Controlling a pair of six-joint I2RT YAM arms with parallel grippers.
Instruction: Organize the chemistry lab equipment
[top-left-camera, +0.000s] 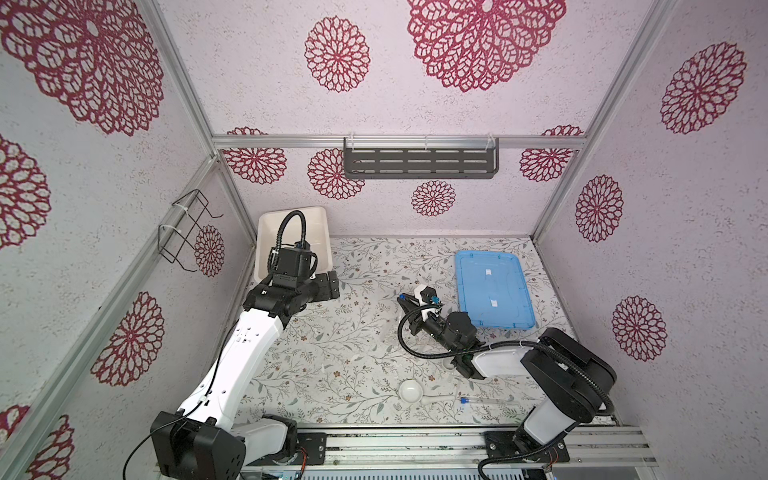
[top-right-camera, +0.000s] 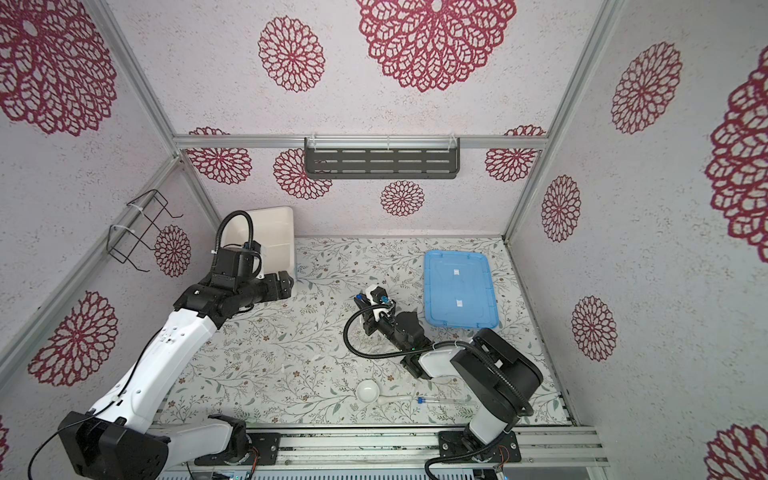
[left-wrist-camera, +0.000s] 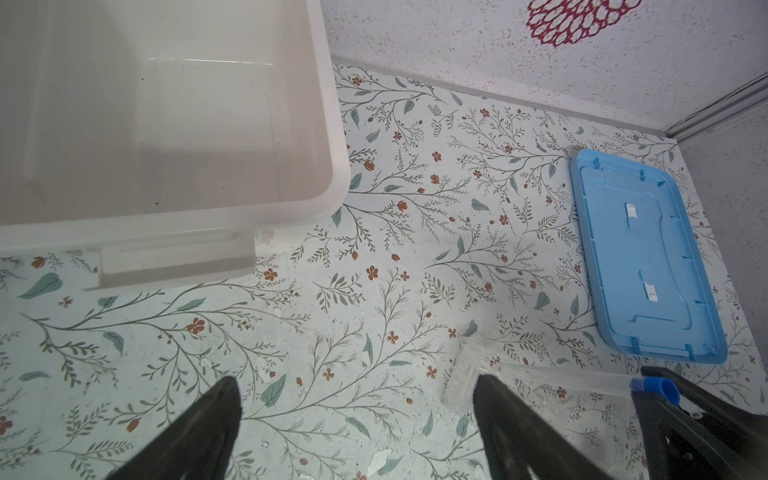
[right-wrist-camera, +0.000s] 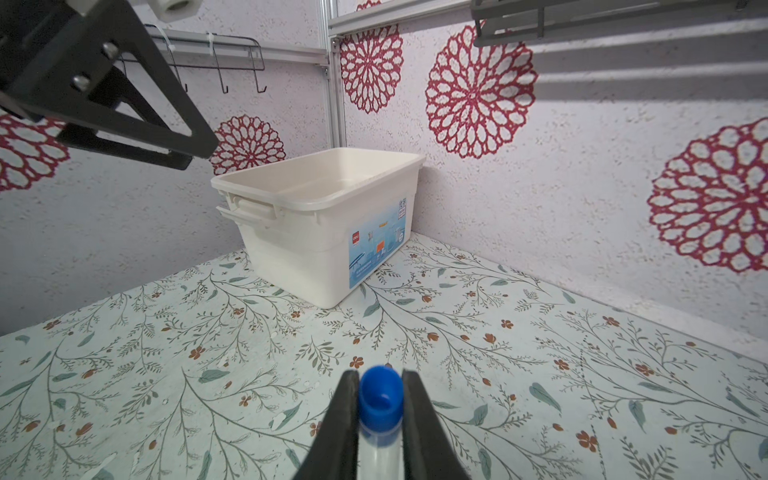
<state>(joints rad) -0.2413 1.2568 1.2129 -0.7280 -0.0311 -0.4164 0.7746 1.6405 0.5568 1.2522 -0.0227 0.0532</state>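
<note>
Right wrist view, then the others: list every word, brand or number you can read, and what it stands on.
Nothing legible.
Blue sticker on the white tub: print and red logo too blurred to read.
White tags on the blue lid: too small to tell.

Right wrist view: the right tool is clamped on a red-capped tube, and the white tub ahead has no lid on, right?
One slip: the cap is blue, not red. The right wrist view shows the right tool clamped on a blue-capped tube, and the white tub ahead has no lid on.
</note>
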